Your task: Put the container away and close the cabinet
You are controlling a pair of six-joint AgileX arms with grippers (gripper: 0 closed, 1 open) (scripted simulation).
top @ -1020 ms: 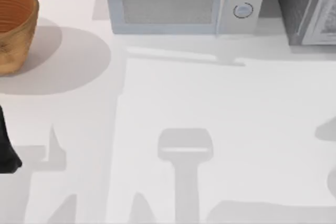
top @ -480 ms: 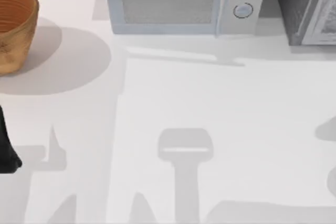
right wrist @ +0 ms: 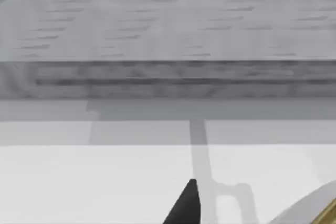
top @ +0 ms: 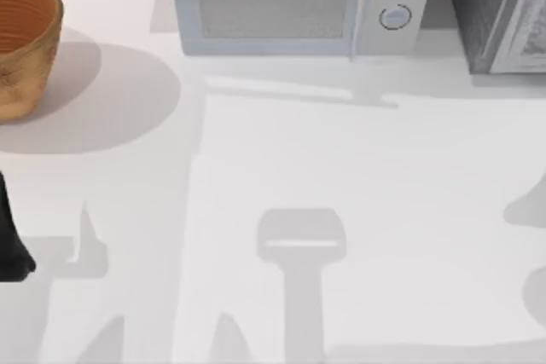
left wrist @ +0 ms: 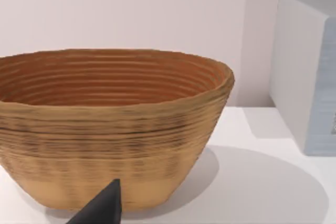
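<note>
- When you look down from the top, one brown woven basket (top: 21,40) sits at the far left of the white table (top: 341,151). It is upright and nothing is in it.
- Near the left edge, below the basket, is a dark bit of the left arm (top: 10,240). It is well apart from the basket.
- From the left wrist view, the basket (left wrist: 110,124) is seen from the side, with rings all round its inside. A dark tip of the left gripper (left wrist: 102,208) pokes up in front of it. I cannot tell if this claw is apart or together.
- One grey microwave (top: 290,6) stands at the back, in the middle, with its door shut and two round knobs. Its side (left wrist: 310,72) shows beside the basket in the left wrist view.
- One grey cabinet (top: 495,14) stands at the back right, next to the microwave.
- Up close, the right wrist view looks at the cabinet's front (right wrist: 168,40). A dark tip of the right gripper (right wrist: 186,205) is low down, over the table. I cannot tell about this claw either.
- The microwave stands between the basket and the cabinet.
</note>
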